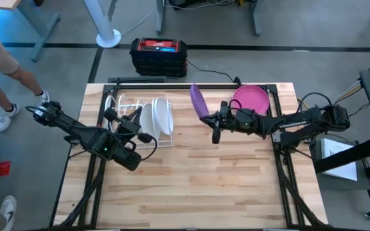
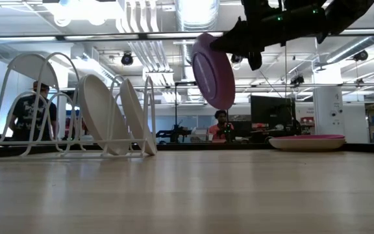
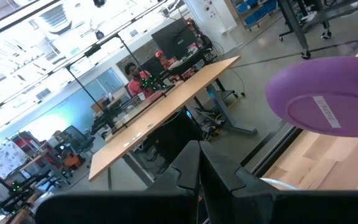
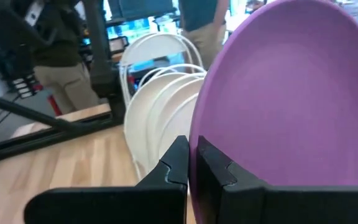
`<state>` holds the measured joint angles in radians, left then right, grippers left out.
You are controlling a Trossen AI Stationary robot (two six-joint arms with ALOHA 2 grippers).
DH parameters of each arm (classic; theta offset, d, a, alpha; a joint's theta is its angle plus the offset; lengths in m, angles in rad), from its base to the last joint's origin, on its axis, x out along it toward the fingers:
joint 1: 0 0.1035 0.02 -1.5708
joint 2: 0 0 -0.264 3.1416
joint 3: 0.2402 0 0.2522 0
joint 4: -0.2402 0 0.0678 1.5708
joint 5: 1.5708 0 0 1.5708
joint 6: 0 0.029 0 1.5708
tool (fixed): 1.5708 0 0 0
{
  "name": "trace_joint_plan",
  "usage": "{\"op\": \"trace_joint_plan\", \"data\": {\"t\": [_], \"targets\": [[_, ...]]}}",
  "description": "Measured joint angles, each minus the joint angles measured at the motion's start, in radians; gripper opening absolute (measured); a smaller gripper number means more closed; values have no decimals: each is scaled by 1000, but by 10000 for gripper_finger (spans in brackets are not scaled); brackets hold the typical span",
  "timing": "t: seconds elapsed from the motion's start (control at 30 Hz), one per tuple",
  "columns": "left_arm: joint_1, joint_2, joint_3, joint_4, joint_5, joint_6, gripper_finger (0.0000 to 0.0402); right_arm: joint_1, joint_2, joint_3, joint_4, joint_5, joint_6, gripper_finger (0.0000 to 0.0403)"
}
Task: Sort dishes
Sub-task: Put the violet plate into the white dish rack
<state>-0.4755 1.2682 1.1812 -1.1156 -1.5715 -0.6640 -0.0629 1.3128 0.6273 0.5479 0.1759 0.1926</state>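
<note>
A purple plate [image 1: 198, 101] hangs on edge above the table's middle, and my right gripper [image 1: 214, 123] is shut on it. Seen low, this plate [image 2: 214, 70] floats well above the wood. A magenta dish [image 1: 250, 99] lies flat on the table at the far right. Several white plates [image 1: 157, 117] stand on edge in the slots of the white wire rack [image 1: 122, 106] at the far left. My left gripper [image 3: 199, 167] is shut on nothing, close to the rack's near side [image 1: 137, 126]. My right gripper pinches the purple plate's rim [image 4: 194, 160] between its two fingers, one finger on each face. The fingers come about level from the table's right side. The plate stands on edge, slightly tilted, lifted clear of the table.
Bare wood fills the near half of the table. A red and black box [image 1: 158, 54] sits on the floor beyond the far edge. A person's legs [image 1: 8, 77] show at the far left, and people stand in the room behind the table [image 2: 221, 125].
</note>
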Motion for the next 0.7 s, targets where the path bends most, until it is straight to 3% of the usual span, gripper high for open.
{"op": "trace_joint_plan", "data": {"t": [0.7], "targets": [[2, 0, 0, 5, 5, 0, 0, -1, 119, 2, 115, -22, -21, 0]]}}
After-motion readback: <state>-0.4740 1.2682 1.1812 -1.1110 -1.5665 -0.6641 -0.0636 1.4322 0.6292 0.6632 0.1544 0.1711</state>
